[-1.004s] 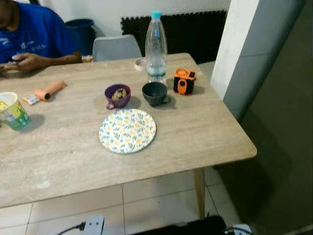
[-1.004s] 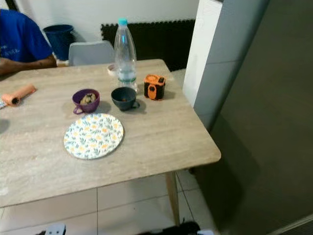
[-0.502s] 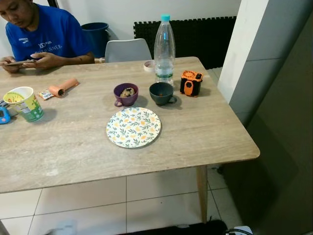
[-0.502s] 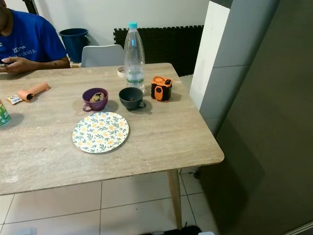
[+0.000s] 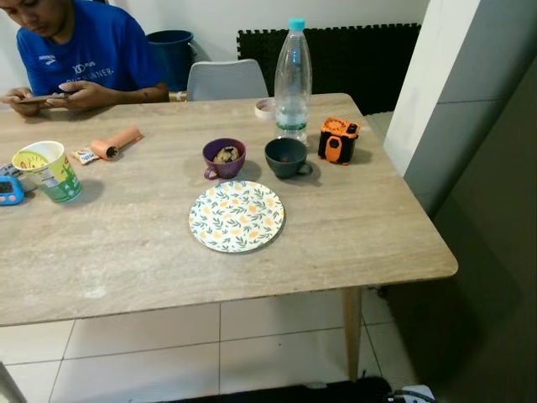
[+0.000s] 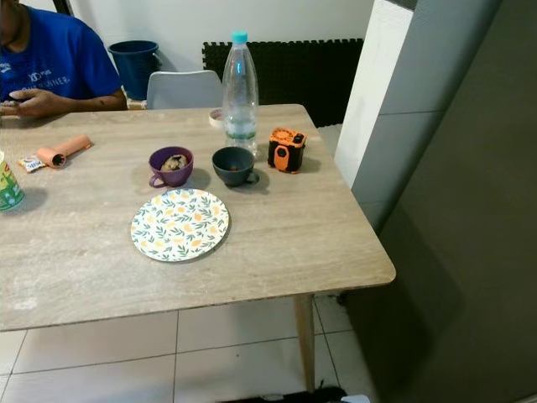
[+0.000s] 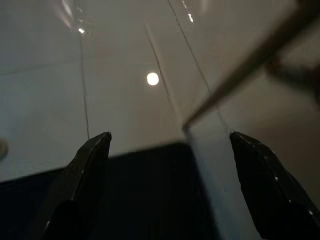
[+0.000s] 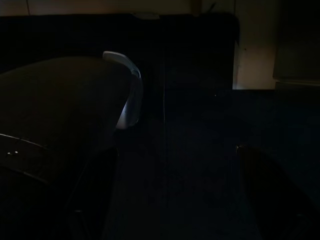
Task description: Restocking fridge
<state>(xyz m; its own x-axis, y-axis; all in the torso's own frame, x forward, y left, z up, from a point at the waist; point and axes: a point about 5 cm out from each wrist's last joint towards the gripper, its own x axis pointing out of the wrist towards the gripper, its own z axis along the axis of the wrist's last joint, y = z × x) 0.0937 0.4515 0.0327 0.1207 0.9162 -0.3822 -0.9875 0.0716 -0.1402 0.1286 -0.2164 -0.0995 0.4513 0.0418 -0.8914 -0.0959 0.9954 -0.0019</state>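
The left claw (image 7: 170, 145) hung low over pale floor tiles with its two black fingers (image 7: 90, 160) spread wide apart and nothing between them. The right claw (image 8: 172, 165) hung in deep shade, its fingers also wide apart and empty; beyond it only a pale curved edge and dark shapes could be made out. The left arm was moving and the right arm was idle, both below the wooden surface (image 5: 369, 227).

On the surface, a clear water bottle (image 5: 293, 80) with a turquoise cap stood upright near the far edge, toward the far right corner. Just nearer than it sat a dark grey cup (image 5: 287, 157), with a purple cup (image 5: 224, 159) holding some food beside it on the left, and an orange-and-black gadget (image 5: 337, 139) on the right. A floral plate (image 5: 236, 216) lay flat nearer the front edge, apart from the cups. Toward the left edge stood a green-and-yellow paper cup (image 5: 49, 170), a small blue object (image 5: 8, 191) just beside it, and an orange tube (image 5: 115, 143) lying on its side.

A person in a blue shirt (image 5: 80, 50) sat at the far left corner, hands (image 5: 80, 94) resting on the surface. A grey chair (image 5: 225, 80) stood behind the far edge, and a tall grey-white panel (image 5: 457, 92) rose past the right edge.
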